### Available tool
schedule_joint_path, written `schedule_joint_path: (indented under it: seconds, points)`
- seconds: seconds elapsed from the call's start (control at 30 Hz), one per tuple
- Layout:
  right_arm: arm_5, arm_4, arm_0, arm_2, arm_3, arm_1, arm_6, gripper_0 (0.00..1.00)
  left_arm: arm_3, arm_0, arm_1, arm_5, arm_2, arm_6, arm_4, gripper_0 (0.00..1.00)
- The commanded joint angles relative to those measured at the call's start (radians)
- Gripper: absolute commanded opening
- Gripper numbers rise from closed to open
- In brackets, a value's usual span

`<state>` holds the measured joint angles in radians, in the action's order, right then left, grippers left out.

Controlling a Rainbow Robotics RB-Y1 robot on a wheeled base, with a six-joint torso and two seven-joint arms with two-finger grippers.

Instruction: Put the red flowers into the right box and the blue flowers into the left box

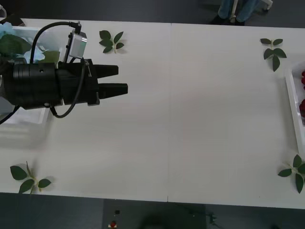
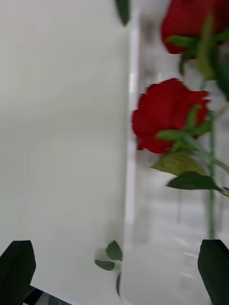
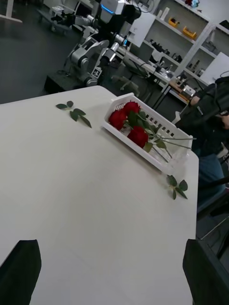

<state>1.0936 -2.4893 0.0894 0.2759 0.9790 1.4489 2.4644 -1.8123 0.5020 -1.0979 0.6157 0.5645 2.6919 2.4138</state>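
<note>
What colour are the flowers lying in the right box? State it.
Deep red flowers with green stems, in the white right box; clearest in the left wrist view.

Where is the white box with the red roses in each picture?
Front view: the right box shows as a white rim at the right edge, with red flowers peeking in.
Right wrist view: its rim runs up the middle, roses inside, between the open right end effector fingers.
Left wrist view: the whole box sits far across the table.
Shared landmark: the leaf sprig beside the box.
</note>
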Motion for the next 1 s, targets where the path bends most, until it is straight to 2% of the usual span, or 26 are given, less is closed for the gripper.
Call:
schedule_joint_path:
  seconds: [0.03,0.13,0.3,0.47,0.57,0.73,1.0]
  points:
    - [0.054,-0.028,0.013,-0.05,0.066,-0.05,0.163,1.0,0.024,0.012,-0.071,0.056,-0.048,0.013,0.054,0.87]
    - [0.055,-0.019,0.0,-0.078,0.175,-0.078,0.232,1.0,0.018,-0.03,-0.106,0.075,-0.097,0.013,0.083,0.87]
    - [0.019,-0.013,-0.059,-0.152,0.412,-0.11,0.241,1.0,-0.045,-0.177,-0.148,0.078,-0.245,0.013,0.083,0.87]
    - [-0.089,0.05,-0.2,-0.3,0.711,-0.168,0.241,1.0,-0.079,-0.318,-0.161,0.108,-0.393,0.013,0.057,0.87]
    - [-0.164,0.124,-0.28,-0.383,0.886,-0.206,0.241,1.0,-0.075,-0.332,-0.16,0.124,-0.417,0.013,0.041,0.87]
    - [-0.256,0.176,-0.35,-0.409,1.086,-0.234,0.238,1.0,-0.07,-0.332,-0.158,0.124,-0.417,0.013,0.041,0.87]
    - [-0.307,0.213,-0.347,-0.37,1.238,-0.271,0.228,1.0,-0.071,-0.332,-0.155,0.171,-0.416,0.013,0.039,0.87]
